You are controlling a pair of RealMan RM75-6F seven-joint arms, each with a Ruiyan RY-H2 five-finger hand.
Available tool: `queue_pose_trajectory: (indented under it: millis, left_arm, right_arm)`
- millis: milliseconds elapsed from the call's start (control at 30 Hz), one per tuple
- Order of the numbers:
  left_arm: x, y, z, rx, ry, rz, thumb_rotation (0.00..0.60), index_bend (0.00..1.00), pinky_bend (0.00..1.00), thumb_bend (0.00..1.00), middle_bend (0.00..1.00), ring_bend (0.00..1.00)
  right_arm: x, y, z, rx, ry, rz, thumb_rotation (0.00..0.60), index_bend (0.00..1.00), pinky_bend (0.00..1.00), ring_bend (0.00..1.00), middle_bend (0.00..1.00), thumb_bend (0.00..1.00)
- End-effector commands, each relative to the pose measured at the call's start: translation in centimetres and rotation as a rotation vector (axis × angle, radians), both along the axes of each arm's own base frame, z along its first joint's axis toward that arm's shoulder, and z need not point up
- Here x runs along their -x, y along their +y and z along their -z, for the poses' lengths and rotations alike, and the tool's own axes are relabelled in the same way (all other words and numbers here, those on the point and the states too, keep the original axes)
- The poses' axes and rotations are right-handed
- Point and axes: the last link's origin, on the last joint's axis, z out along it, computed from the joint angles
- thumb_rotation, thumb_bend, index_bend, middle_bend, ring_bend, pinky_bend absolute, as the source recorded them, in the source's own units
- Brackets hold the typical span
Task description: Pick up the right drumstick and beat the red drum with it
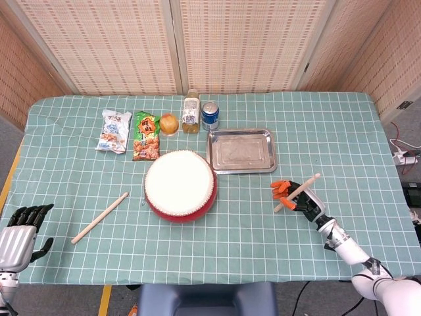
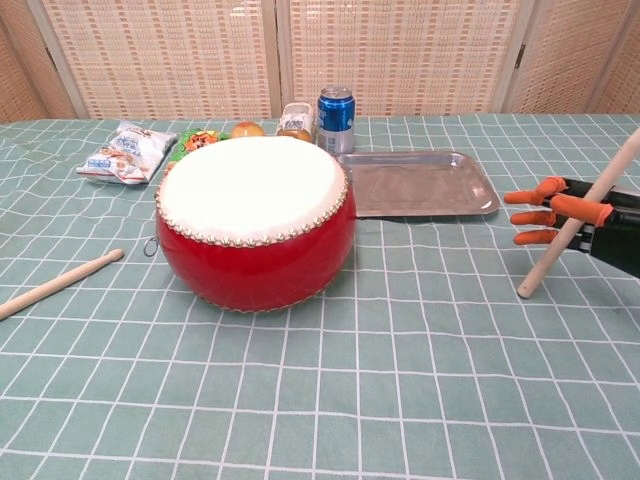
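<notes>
Above green checked cloth (image 1: pixel 263 230), right hand (image 1: pixel 299 197) grips the tilted drumstick (image 1: pixel 297 192).

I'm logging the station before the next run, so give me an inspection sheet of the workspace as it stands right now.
Surface: table under a green checked cloth, flat.
Job's things: red drum upright near the middle; right drumstick tilted in the right hand, lower end at the cloth.
Clutter: left drumstick lying loose left of the drum; metal tray behind the drum; two snack bags, a round fruit, a bottle and a blue can along the back.
Hands: right hand holds the right drumstick; left hand at the near left edge, holding nothing.
Cables: white plug and cable on the floor, right.
Surroundings: woven folding screens behind.
</notes>
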Motion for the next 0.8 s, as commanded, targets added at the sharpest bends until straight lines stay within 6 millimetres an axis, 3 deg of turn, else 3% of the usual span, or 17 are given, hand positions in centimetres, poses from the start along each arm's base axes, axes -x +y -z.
queue_pose_trajectory:
  millis: [33,533,800]
  left_arm:
    - [0.1,0.0,0.0,0.003,-0.004,-0.005,0.6,0.15,0.11,0.3,0.16,0.12]
    - [0.5,0.1,0.2,0.017,-0.017,-0.017,0.6,0.14,0.11,0.3,0.15,0.12]
    - [0.8,0.0,0.2,0.021,-0.028,-0.021,0.6,0.13,0.11,0.3,0.15,0.12]
  right_arm:
    - [-0.2,0.0,0.7,-0.017,0.012,-0.001,0.6,0.52,0.35,0.33,0.31,0.34]
    - [-1.6,0.0,3.3,-0.054,0.065,-0.042,0.6,0.6,0.39,0.38,0.37,0.34]
    - [-2.5,-0.2,4.6,-0.039,0.083,-0.034,0.6,0.72,0.49,0.49,0.48,0.34]
